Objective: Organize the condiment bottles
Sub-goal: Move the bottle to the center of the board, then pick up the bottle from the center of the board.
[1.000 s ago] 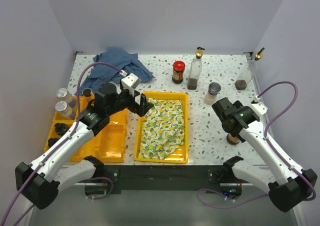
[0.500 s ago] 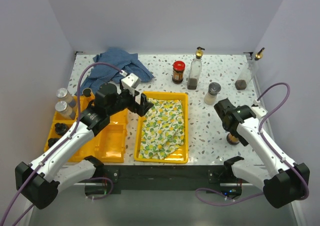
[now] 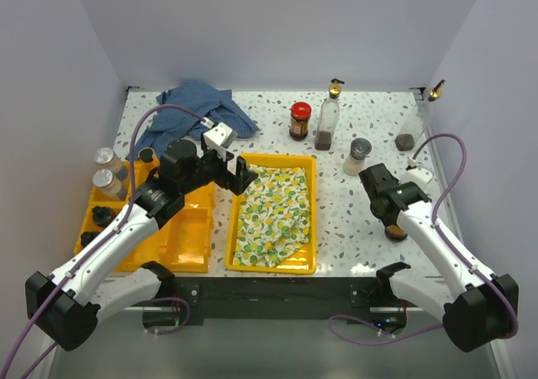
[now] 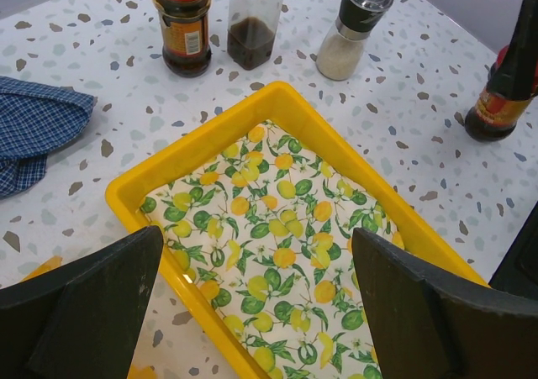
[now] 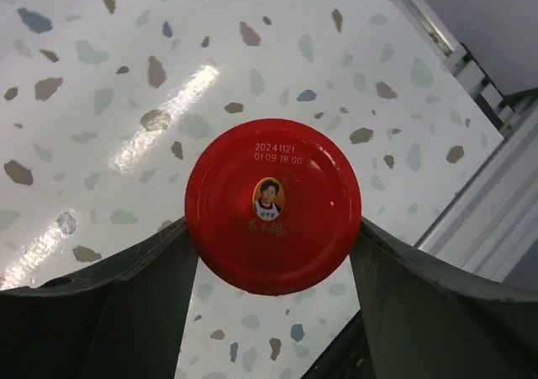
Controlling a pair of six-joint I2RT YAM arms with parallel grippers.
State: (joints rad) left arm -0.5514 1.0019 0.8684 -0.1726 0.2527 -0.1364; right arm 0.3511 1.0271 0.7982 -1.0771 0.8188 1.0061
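Item: red-lidded jar (image 5: 273,207), upright on tabletop (image 5: 101,76) near its right edge, well apart from the other bottles. Right jaws: shut on it, a finger touching each side of the lid, jar centred between. Handling: hold square, lift straight up before carrying. Left jaws: wide open, empty, above yellow tray (image 4: 197,146)

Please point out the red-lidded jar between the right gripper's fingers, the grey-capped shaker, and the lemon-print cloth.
red-lidded jar (image 5: 273,204): right wrist view, lid centre.
grey-capped shaker (image 4: 349,34): left wrist view, just below the cap.
lemon-print cloth (image 4: 282,244): left wrist view, cloth's middle.
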